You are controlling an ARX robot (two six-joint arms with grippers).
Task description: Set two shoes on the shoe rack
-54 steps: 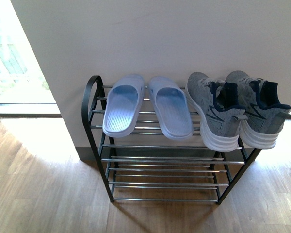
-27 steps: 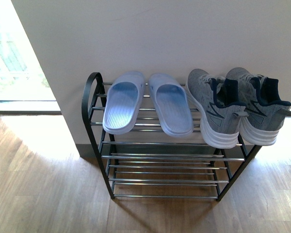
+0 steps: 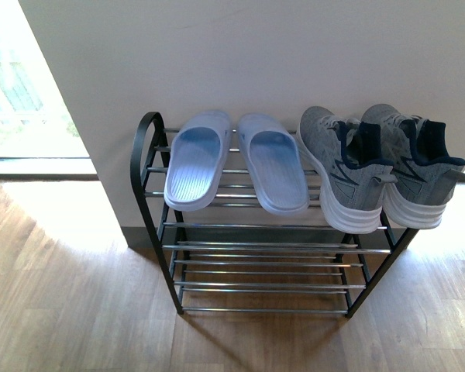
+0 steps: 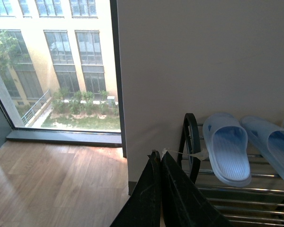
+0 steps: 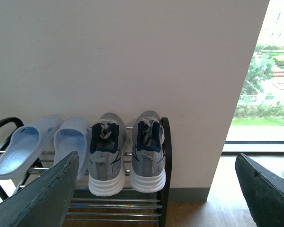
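Two grey sneakers (image 3: 337,174) (image 3: 418,170) with white soles stand side by side on the right end of the top shelf of the shoe rack (image 3: 263,248), heels toward me. The right wrist view shows both of them (image 5: 105,158) (image 5: 148,153) on the rack (image 5: 166,156), well beyond my right gripper (image 5: 156,158). That gripper is wide open and empty, with its fingers (image 5: 52,194) at the frame edges. My left gripper (image 4: 160,153) is shut on nothing, hanging off the rack's left end. Neither arm shows in the front view.
Two pale blue slippers (image 3: 198,167) (image 3: 273,170) fill the left half of the top shelf. The rack backs onto a white wall (image 3: 256,54). Floor-length windows (image 3: 23,93) (image 5: 270,85) flank the wall. Wooden floor (image 3: 70,310) lies in front, and the lower chrome shelves hold nothing.
The whole scene has slid slightly upward in the front view. The sneakers and slippers keep their places on the rack.
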